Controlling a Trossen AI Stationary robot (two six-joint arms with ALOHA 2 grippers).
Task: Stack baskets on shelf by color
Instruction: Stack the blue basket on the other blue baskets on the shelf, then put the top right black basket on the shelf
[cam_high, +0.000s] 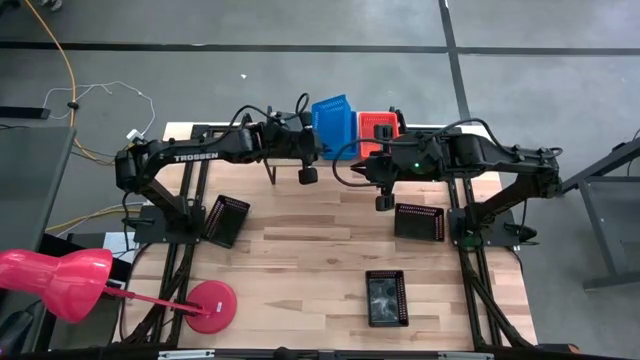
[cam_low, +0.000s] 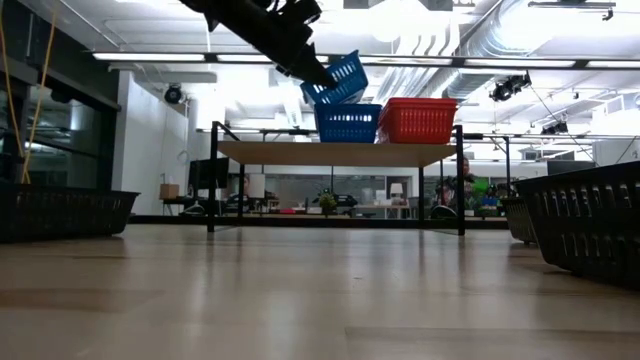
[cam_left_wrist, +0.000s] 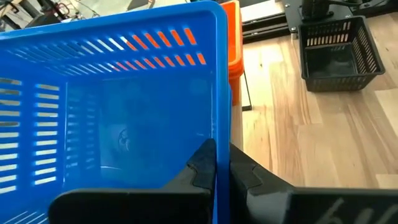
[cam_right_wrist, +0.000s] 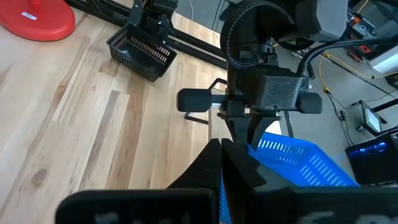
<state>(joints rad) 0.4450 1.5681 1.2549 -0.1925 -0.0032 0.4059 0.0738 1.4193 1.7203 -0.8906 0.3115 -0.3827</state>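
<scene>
A blue basket (cam_low: 336, 78) is held tilted by my left gripper (cam_high: 318, 142) over the shelf (cam_low: 340, 152), just above another blue basket (cam_low: 348, 122) standing on the plank. Red-orange baskets (cam_low: 418, 119) are stacked beside it on the shelf. My right gripper (cam_right_wrist: 222, 148) is shut on nothing and hovers over the table near the shelf's front, beside the left one (cam_right_wrist: 249, 127). Three black baskets (cam_high: 227, 218) (cam_high: 420, 220) (cam_high: 386, 297) rest on the tabletop. My left gripper pinches one side wall of the blue basket at its rim (cam_left_wrist: 219, 134), one finger (cam_left_wrist: 202, 165) inside and one (cam_left_wrist: 245, 171) outside. It comes slanting down from the table's left. The basket is tilted; whether its low corner touches the blue basket below, I cannot tell.
A round red lamp base (cam_high: 210, 305) and a pink lamp head (cam_high: 60, 280) sit at the near left corner. Bare wood lies in the table's middle between the black baskets. Arm frames stand at both sides.
</scene>
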